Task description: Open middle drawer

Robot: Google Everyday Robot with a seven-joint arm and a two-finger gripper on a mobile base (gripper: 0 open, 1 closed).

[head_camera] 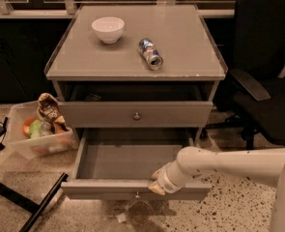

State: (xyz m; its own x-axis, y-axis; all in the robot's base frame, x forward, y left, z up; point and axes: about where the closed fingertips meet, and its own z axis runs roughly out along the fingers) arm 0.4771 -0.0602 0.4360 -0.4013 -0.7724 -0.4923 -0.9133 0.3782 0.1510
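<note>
The middle drawer is pulled far out of the grey cabinet and shows a plain grey inside with nothing in it. Its flat front faces me, with a small round knob at its centre. My gripper comes in from the right on a white arm. It sits at the top edge of the drawer front, just right of the knob. The drawer above has its own knob and stands slightly out, with a dark gap over it. The lowest drawer is hidden under the open one.
A white bowl and a can lying on its side are on the cabinet top. A clear bin of snacks stands on the floor at the left. A black office chair is at the right. A dark stand leg crosses the floor at the lower left.
</note>
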